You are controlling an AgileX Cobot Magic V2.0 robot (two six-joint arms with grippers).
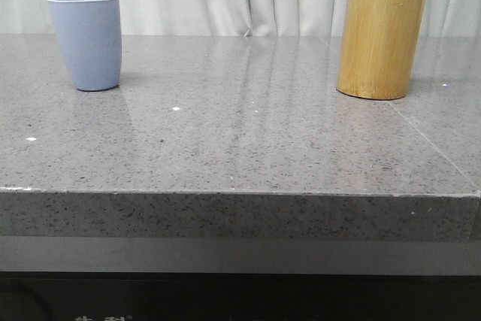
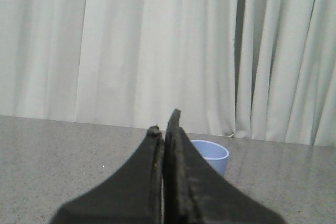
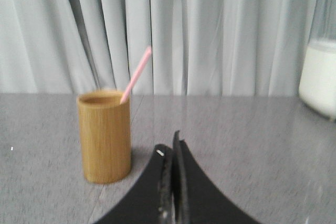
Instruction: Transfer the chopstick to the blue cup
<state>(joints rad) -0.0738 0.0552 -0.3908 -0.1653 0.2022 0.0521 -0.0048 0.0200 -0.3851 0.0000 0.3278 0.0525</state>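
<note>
The chopstick [image 3: 137, 72] stands slanted in the bamboo holder [image 1: 381, 37] at the far right of the table [image 1: 240, 148], its pink tip poking above the rim and leaning off to one side. The blue cup [image 1: 86, 42] sits upright at the far left, well apart from the holder, with bare grey stone between them.

Both arms hang back from the things. The right end effector [image 3: 173, 148] has its fingers pressed together with nothing between them, and the left end effector [image 2: 165, 127] is closed and empty too, the blue cup just beyond its tips.

The step in hand looks like the reach for the stick, and the right arm is the near one for it. It would need to spread its fingers first, come in above the holder's rim, and pinch the exposed upper part squarely. Lifting along the stick's lean, not straight up, should keep it from dragging on the rim and tipping the holder.
</note>
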